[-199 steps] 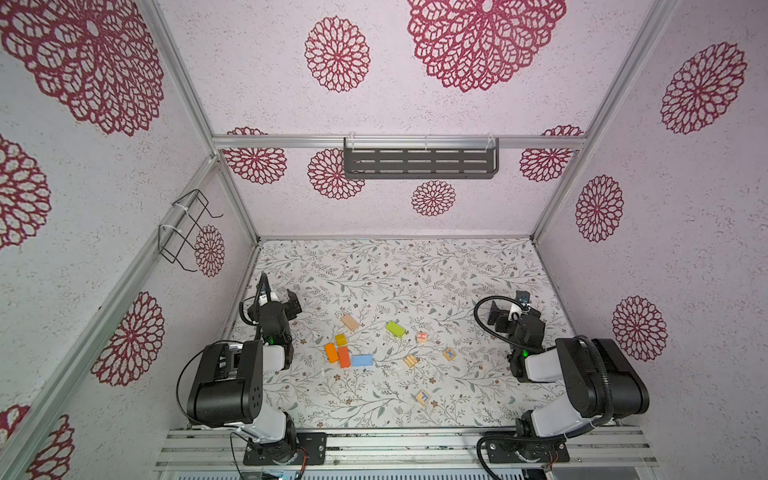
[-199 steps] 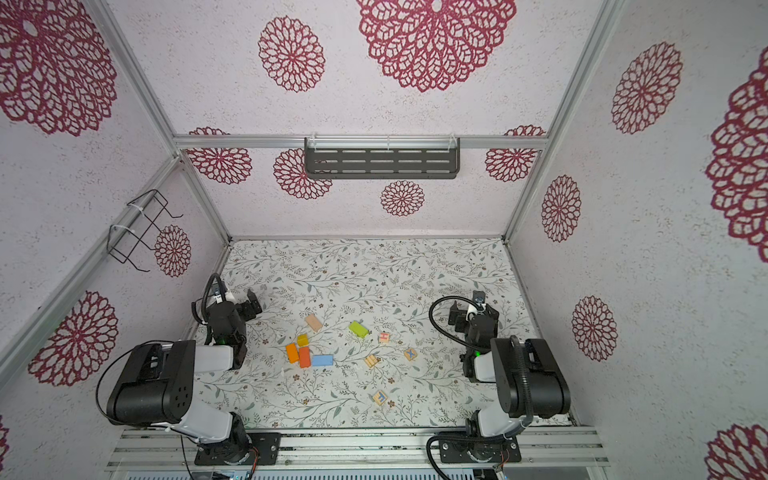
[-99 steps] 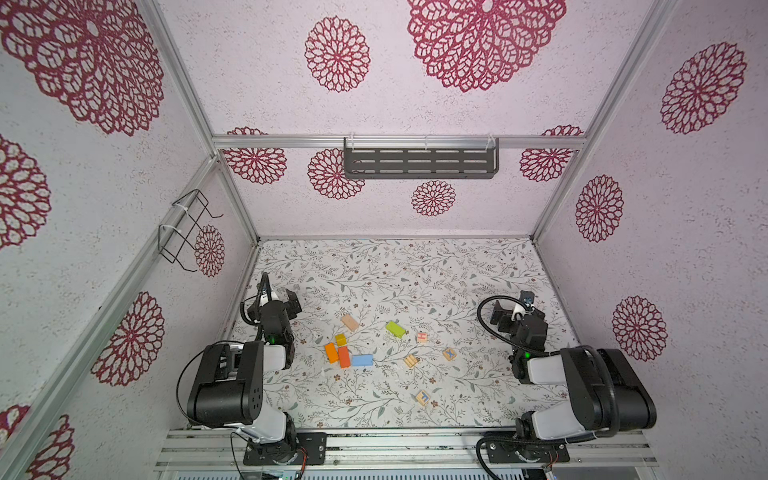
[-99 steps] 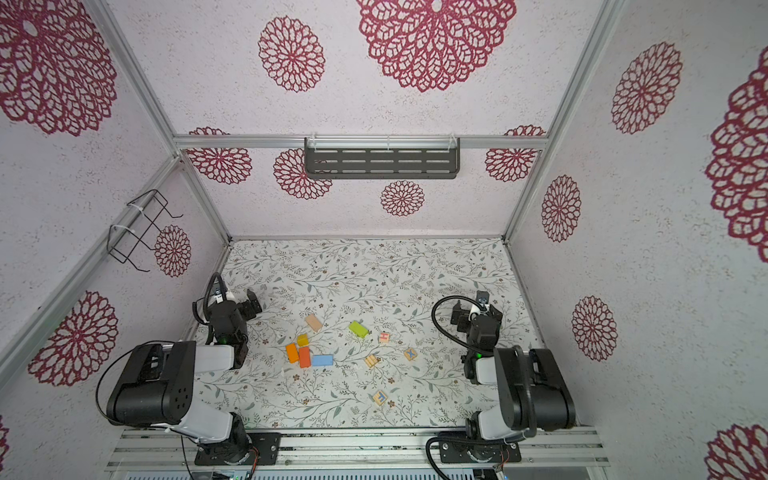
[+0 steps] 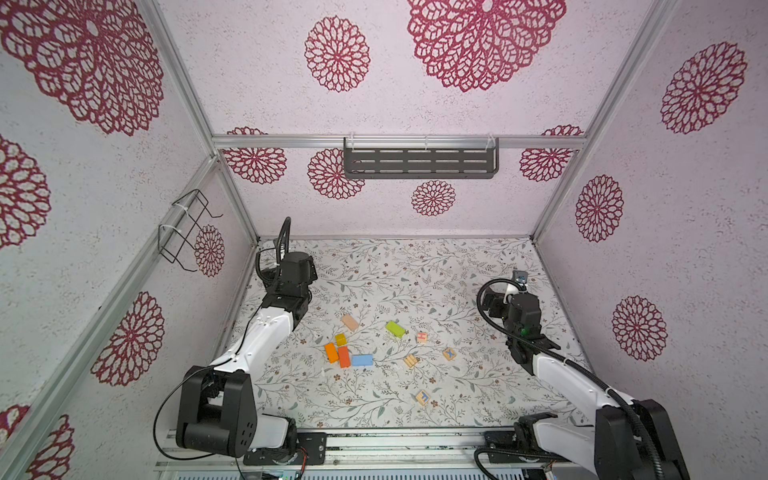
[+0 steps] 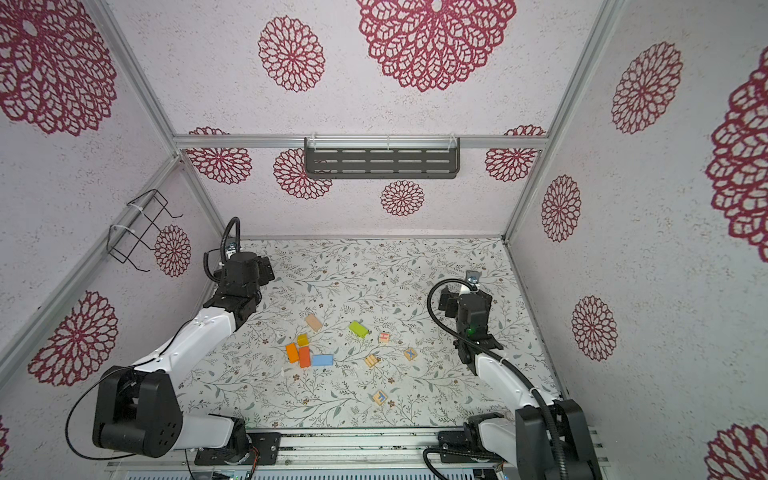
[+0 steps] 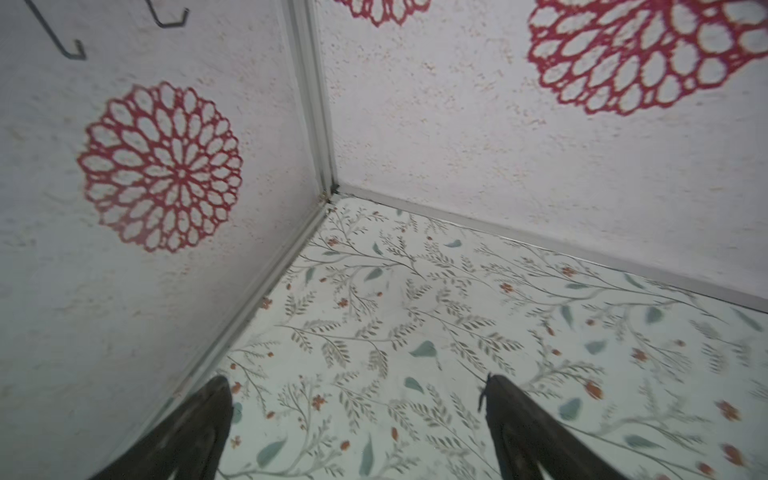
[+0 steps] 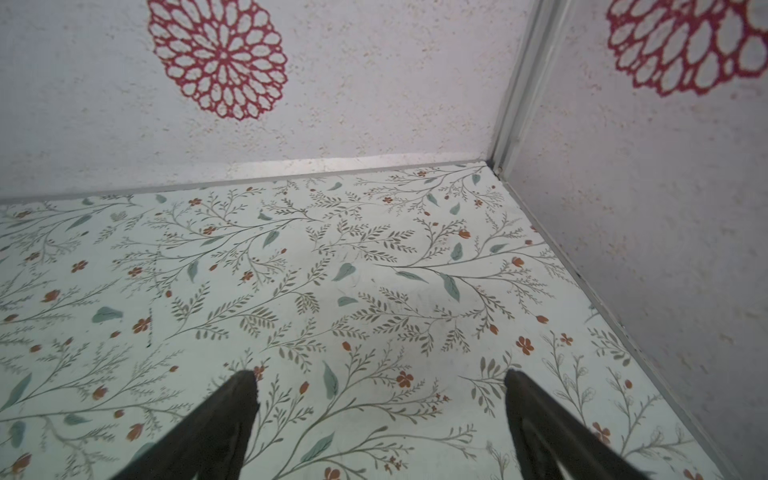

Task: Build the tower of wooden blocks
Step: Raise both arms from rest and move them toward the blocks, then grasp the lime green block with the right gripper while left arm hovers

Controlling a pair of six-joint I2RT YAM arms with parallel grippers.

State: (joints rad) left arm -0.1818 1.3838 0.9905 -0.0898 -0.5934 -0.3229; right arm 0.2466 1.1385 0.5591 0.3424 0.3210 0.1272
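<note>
Since the earlier frames both arms have unfolded and risen a little, while the blocks have stayed in place. The left end effector [image 7: 355, 380] stands wide open with nothing between its fingers and faces the far left corner of the desk [image 5: 374, 282]. The right end effector [image 8: 380, 374] is also wide open and empty, facing the far right corner. Both are well apart from the wood blocks [image 5: 344, 356], which lie flat and scattered in the middle of the desk, between the arms. No block rests on another. They look light, stiff and smooth, so I judge that a moderate squeeze across the short width of a bar, or on two opposite faces of a cube, would hold them, though painted faces may slip. The two orange bars [image 5: 331, 352] lie side by side, with the yellow cube [image 5: 340, 339] and the blue bar [image 5: 362, 360] just beside them, so little finger room is there. The lime bar [image 5: 395, 329] and the tan bar [image 5: 349, 322] lie free. The walls are near each arm; the middle is open.
</note>
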